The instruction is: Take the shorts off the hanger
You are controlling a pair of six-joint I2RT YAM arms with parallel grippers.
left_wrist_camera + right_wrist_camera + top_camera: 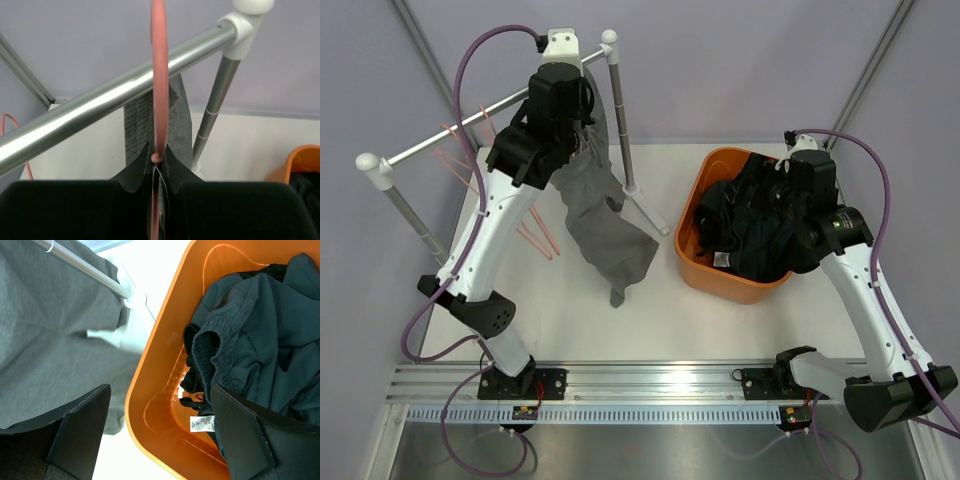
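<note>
The mid-grey shorts (600, 225) hang from a pink hanger (160, 75) on the metal rail (100, 107), their lower end resting on the table. My left gripper (157, 152) is up at the rail (470, 125) and shut on the hanger's thin pink wire, with the grey cloth (181, 115) just behind it. My right gripper (160, 390) is open and empty over the orange basket (150, 405). The basket (695, 200) holds the dark navy shorts (260, 330) and the black shorts (192, 375). The grey shorts (50, 340) also show in the right wrist view.
The rack's upright post (623, 120) stands between the hanging shorts and the basket, on a splayed foot. Spare pink hangers (470, 150) hang on the rail further left. White table surface lies in front of the basket and rack.
</note>
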